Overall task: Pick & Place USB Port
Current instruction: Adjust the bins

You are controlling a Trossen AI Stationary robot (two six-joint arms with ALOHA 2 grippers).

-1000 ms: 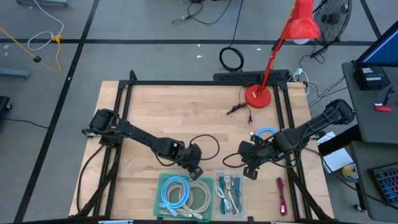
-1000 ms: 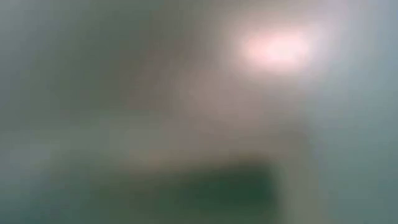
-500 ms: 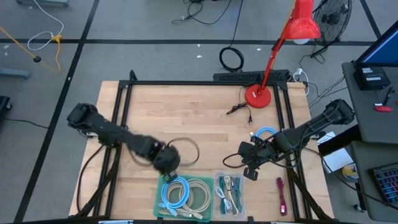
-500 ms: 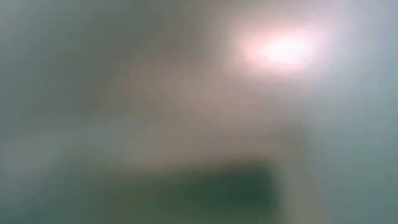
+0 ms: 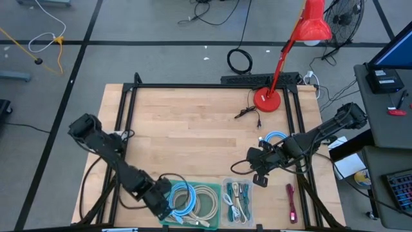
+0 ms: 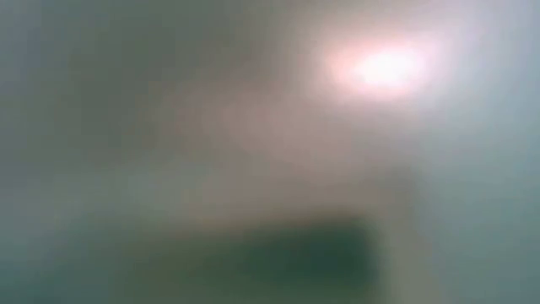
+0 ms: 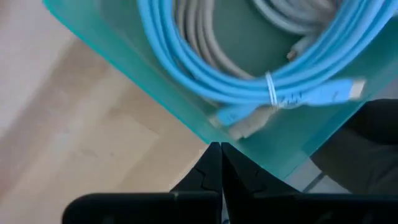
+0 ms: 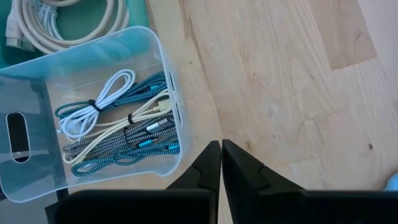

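Note:
My left gripper point(image 5: 164, 205) is shut at the near left corner of the green bin point(image 5: 217, 193), just outside its wall point(image 7: 186, 124). A thin black cable loop point(image 5: 172, 181) trails from its arm over the bin's far left corner. The bin holds a blue cable coil point(image 7: 249, 81) and a cream coil point(image 5: 205, 201). My right gripper point(image 5: 257, 175) is shut and empty above the wood, beside the clear bin point(image 8: 37, 81) of braided cables point(image 8: 118, 130). The low view shows only blur. My left gripper is shut on nothing; the black loop point(image 5: 172, 181) beside it in the high view is the arm's own cable. The left wrist view shows the closed fingertips point(image 7: 211, 165) below the green bin's wall, and the cable coils inside the bin.
A red lamp point(image 5: 265, 98) stands at the far right. A small black cable point(image 5: 248, 114), a blue coil point(image 5: 275, 137) and a magenta cable point(image 5: 291, 201) lie on the right half. Bare wood fills the table's middle and far left.
My left gripper has swung from the table's middle toward the near left, to the green bin's left corner. The black cable loop has moved above the table with it.

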